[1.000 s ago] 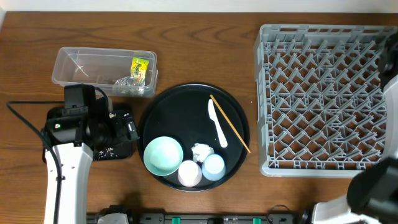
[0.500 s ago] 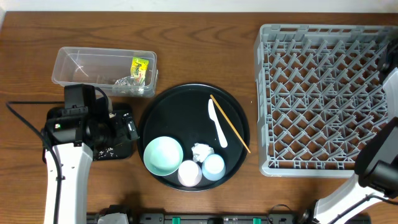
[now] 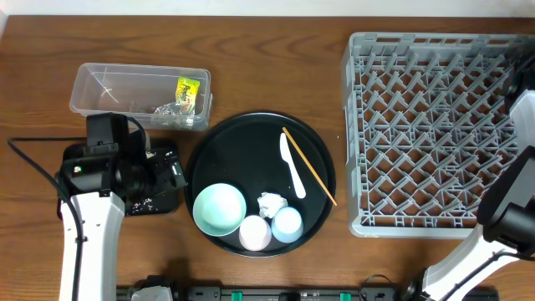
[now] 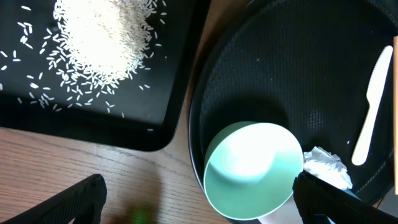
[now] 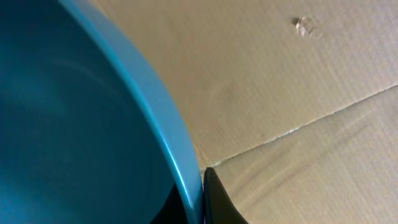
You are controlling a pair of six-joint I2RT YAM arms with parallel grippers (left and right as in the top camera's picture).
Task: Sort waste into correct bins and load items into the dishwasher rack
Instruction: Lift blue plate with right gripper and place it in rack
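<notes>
My left gripper (image 4: 199,208) hangs open over the table between the shallow black tray (image 4: 155,127), which holds loose white rice (image 4: 102,37), and the mint-green bowl (image 4: 252,171). Nothing is between its fingers. The bowl (image 3: 219,209) stands on the round black tray (image 3: 251,138) with a pink cup (image 3: 255,234), a light-blue cup (image 3: 287,224), a crumpled tissue (image 3: 270,203), a white spoon (image 3: 292,165) and a chopstick (image 3: 309,165). My right gripper (image 5: 202,186) is shut on the rim of the dark-blue bowl (image 5: 74,124), off the overhead view. The grey rack (image 3: 439,134) stands at the right with nothing in it.
A clear tub (image 3: 109,88) at the back left holds a yellow-green packet (image 3: 191,90) and a crumpled clear wrapper (image 3: 171,109). The right arm (image 3: 518,150) reaches along the rack's right edge. Cardboard (image 5: 298,93) fills the background of the right wrist view.
The right arm has shifted at the right edge, its white link now reaching up beside the rack. The left arm and the things on the round tray have not moved.
</notes>
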